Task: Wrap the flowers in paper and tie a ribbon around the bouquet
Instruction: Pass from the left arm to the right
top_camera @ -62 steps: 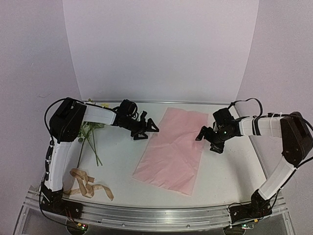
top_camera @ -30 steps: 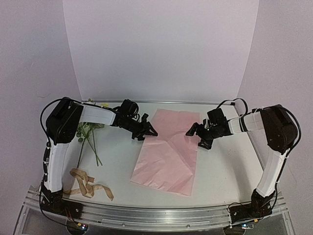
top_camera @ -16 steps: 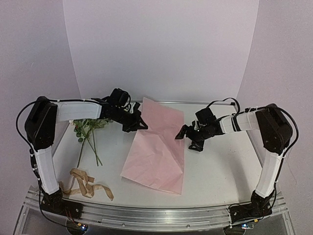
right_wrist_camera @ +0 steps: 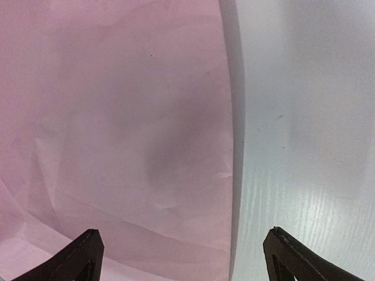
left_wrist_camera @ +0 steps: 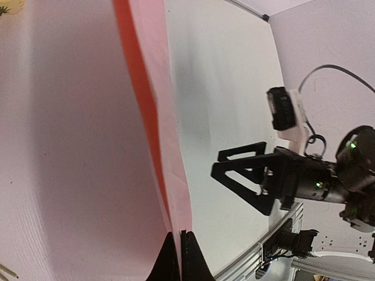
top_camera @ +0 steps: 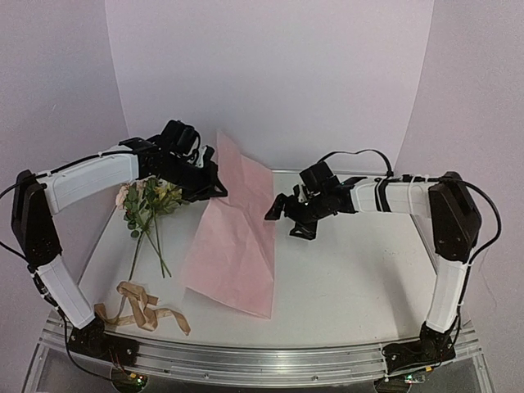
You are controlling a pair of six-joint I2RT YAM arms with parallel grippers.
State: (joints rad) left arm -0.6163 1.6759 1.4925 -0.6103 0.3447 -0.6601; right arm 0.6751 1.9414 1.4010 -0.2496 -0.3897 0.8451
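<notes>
left gripper (top_camera: 218, 189) pinched shut on the pink paper's (top_camera: 233, 246) upper edge, sheet lifted at frame centre with its lower end on the table (top_camera: 360, 278); right gripper (top_camera: 286, 221) wide open, holding nothing, just right of it; flowers (top_camera: 147, 203) left, ribbon (top_camera: 146, 309) lower left.

The paper (top_camera: 233, 246) was pinched at its far left edge by the left claw (top_camera: 216, 189) and held raised off the tabletop (top_camera: 360, 278) there. The right claw (top_camera: 286, 219) was spread wide just right of it. The flowers (top_camera: 146, 201) and, nearer, the ribbon (top_camera: 141, 309) were seen at left.
</notes>
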